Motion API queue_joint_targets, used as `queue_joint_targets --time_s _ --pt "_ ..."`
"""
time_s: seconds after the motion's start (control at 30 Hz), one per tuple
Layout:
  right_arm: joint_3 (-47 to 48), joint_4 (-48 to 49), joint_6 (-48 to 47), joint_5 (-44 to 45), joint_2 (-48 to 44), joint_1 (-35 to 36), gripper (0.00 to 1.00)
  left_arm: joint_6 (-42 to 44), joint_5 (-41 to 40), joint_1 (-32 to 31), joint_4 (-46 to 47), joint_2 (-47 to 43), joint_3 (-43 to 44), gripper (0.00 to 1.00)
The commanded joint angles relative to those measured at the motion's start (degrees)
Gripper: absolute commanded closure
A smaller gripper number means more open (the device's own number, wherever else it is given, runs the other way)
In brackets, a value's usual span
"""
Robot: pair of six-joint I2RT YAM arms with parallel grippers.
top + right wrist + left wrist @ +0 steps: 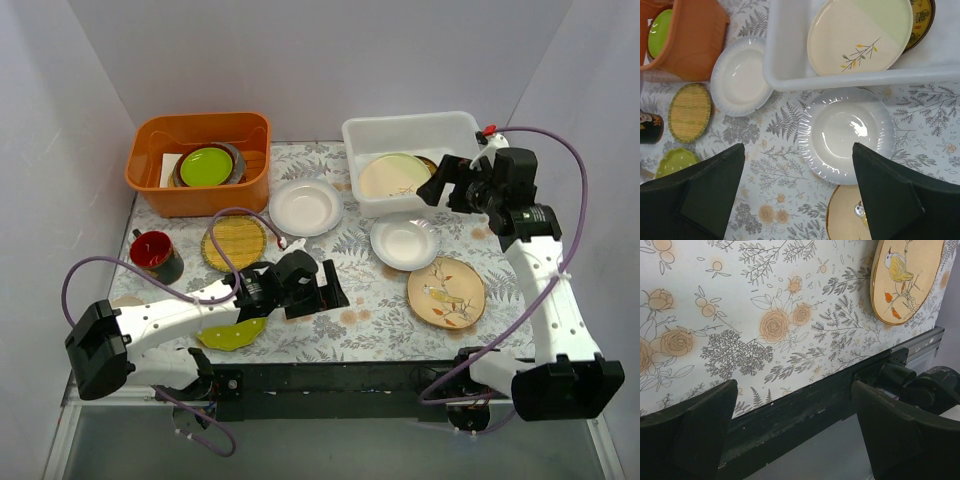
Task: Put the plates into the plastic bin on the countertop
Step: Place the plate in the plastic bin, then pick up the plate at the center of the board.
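— Where is the right gripper (pixel 450 190) held, and why?
— It is held above the white plate (pixel 845 132) that lies just beside the near wall of the plastic bin (pixel 790 55). Its jaws are spread wide and nothing is gripped. The plate's rim is judged to be the next thing taken, since a flat plate offers little else to grasp.
— What is found inside the bin?
— A cream-and-green plate (pixel 860 35) painted with a sprig is seen there, and a dark-rimmed mustard plate (pixel 922 17) is partly hidden behind it.
— What is left on the countertop (pixel 350 320)?
— A second white plate (pixel 305 207), a woven plate (pixel 234 243), a dotted lime plate (pixel 232 334) and a bird-painted plate (pixel 446 291) are laid apart from one another, so each can probably be reached singly.
— Is the left gripper (pixel 335 290) used?
— It is set low near the table's front edge, with its jaws wide and empty. It is probably being moved to grasp something on the table.
— Can any writing be read?
— None: no brand or label is made out. A pattern is carried by the red mug (pixel 152 252), but it is too small to read.
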Motion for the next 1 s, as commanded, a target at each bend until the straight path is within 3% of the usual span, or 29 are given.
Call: queue_joint_targets --time_s 0.0,0.4,0.97 --pt "-3.5 1.3 1.7 -4.1 -6.9 -0.1 0.05 -0.5 -1.2 -1.2 3.9 1.6 1.7 0.02" --pt "-15.9 0.5 4.4 -8.2 -19.2 -0.1 0.07 -1.2 -0.3 -4.0 12.0 11.0 3.8 0.02" --pt "-18.6 -2.9 4.8 -7.9 -25.1 -0.1 0.08 -1.5 2.1 -6.3 23.1 28.7 13.5 0.06"
